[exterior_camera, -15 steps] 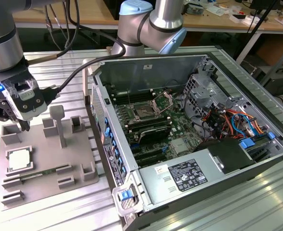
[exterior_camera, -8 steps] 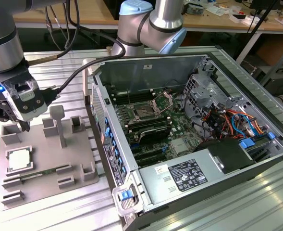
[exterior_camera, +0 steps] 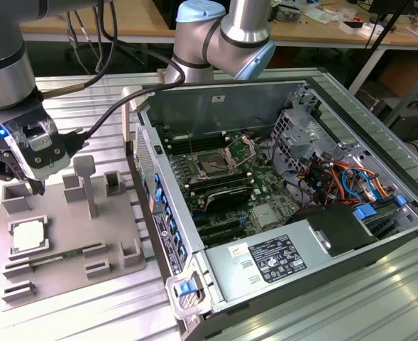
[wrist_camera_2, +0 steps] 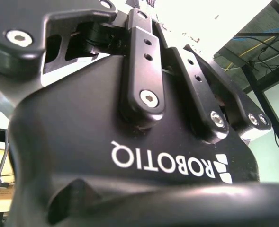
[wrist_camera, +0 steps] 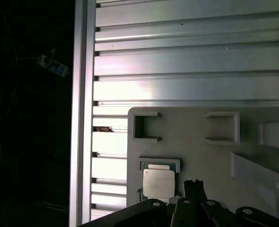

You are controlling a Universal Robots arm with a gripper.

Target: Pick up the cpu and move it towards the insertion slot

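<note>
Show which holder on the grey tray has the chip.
The low square frame toward the exterior view's left of the grey plastic tray: the flat silvery square cpu lies in it, unlike the taller blocks.

I work in an electronics lab: an opened computer case (exterior_camera: pixel 216 106) lies on my ribbed aluminium desk (exterior_camera: pixel 365 298), a grey fixture tray (exterior_camera: pixel 67 220) sits at its nine o'clock, and cable-strewn wooden benches (exterior_camera: pixel 138 25) stand at twelve o'clock.

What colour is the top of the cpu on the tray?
The cpu has a silvery-white top; it shows best in the first wrist view.
</note>
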